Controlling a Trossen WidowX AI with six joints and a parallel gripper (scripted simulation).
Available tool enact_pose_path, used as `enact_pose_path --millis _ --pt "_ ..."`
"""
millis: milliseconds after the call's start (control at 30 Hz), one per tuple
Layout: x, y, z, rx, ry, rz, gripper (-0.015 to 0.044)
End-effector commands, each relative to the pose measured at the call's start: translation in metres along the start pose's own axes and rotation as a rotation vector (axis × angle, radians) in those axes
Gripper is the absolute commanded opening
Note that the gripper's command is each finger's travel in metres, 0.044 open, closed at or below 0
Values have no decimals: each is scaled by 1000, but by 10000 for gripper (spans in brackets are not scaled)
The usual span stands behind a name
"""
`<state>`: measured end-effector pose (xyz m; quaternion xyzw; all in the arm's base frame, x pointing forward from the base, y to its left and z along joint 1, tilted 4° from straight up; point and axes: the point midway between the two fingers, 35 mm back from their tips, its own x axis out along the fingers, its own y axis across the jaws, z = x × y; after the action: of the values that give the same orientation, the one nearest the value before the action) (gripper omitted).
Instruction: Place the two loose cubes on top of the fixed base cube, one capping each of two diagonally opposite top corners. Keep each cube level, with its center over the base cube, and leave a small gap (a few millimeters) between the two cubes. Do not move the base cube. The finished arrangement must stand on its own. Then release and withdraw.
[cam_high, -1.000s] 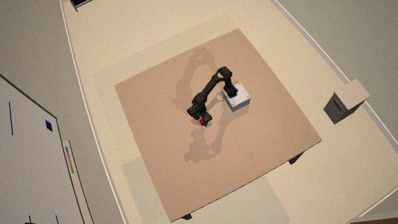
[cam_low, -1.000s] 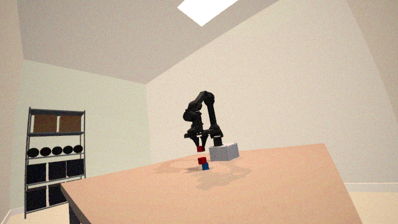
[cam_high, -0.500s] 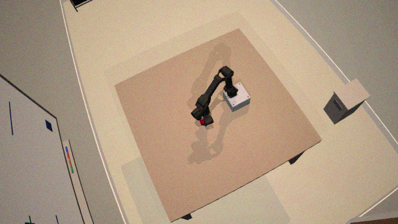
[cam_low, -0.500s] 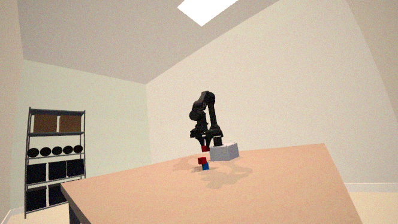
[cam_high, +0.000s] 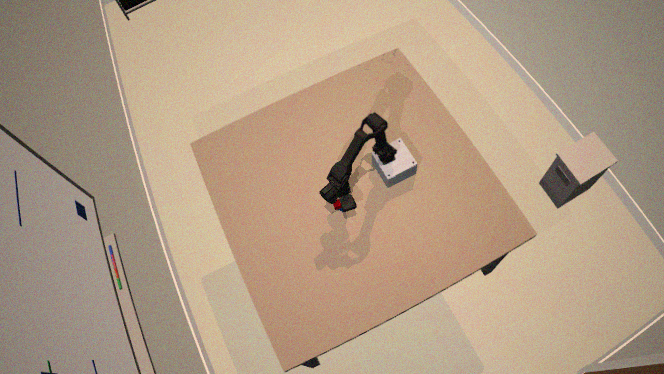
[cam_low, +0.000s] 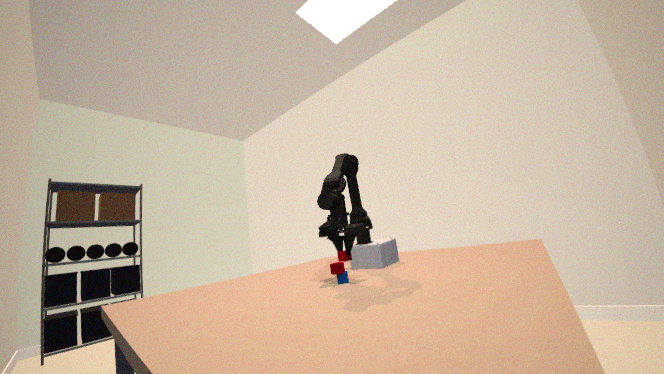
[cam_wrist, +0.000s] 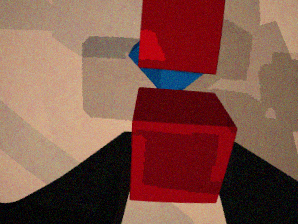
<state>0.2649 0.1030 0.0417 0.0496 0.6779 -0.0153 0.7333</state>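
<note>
The blue base cube (cam_low: 343, 279) (cam_wrist: 172, 79) stands on the table, mostly covered in the wrist view. One red cube (cam_high: 337, 204) (cam_low: 337, 267) (cam_wrist: 182, 35) rests on top of it, offset toward one corner. My gripper (cam_low: 344, 250) (cam_wrist: 176, 145) is shut on the other red cube (cam_low: 343, 256) (cam_wrist: 175, 107), one finger on each side. In the exterior view the held cube appears above and behind the placed one. In the wrist view a strip of blue shows between the two red cubes. The exact height of the held cube over the base cannot be told. In the top view the arm hides the fingertips.
The arm's white mounting box (cam_high: 403, 165) (cam_low: 375, 254) stands on the wooden table (cam_high: 280, 165) (cam_low: 280, 325), beside the cubes. The arm's shadows fall across the table around the cubes. A shelf rack stands by the far wall, away from the table.
</note>
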Motion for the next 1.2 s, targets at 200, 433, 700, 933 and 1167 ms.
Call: enact_pose_path --millis 200,433,700,933,1167 --pt "11 0 1 2 0 -2 105" --pt "27 0 1 -3 -1 -3 105" --pt "31 0 1 -4 -2 -4 105" --pt "32 0 1 -9 -2 -4 105" --pt "32 0 1 -9 -2 -4 105"
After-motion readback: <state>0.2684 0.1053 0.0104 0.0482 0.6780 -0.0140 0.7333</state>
